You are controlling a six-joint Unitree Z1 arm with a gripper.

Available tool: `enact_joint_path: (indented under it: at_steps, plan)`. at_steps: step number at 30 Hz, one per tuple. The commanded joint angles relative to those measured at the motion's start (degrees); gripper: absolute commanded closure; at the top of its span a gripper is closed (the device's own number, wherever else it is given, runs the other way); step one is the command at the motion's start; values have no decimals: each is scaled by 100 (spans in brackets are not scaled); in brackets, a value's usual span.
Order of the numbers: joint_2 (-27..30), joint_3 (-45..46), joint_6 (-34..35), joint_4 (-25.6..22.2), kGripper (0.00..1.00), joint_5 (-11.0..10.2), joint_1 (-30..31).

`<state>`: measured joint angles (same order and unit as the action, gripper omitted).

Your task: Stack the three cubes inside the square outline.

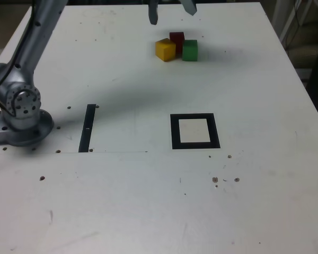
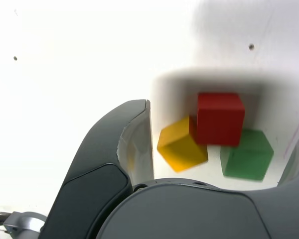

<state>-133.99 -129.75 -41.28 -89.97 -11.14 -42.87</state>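
Three cubes, red [image 1: 176, 38], yellow [image 1: 165, 50] and green [image 1: 190, 51], huddle touching near the desk's [image 1: 254, 201] far edge, where the parted fingers [image 1: 171, 11] hover empty above them (apparently choosing one); the square outline [image 1: 195, 130] waits well apart, mid-desk.

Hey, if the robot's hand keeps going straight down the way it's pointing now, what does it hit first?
Probably the red cube: in the wrist view it sits between the open fingers of the hand, with the yellow cube and green cube beside it. Depth is unclear, so an edge of the yellow could touch first.
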Motion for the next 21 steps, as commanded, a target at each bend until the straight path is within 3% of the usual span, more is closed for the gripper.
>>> enact_joint_path:
  at_steps: [1,21]
  plan:
    - [-131,-130,-26,-51,1,-22,-19]
    - [-800,-551,-23,-118,4,-12,-15]
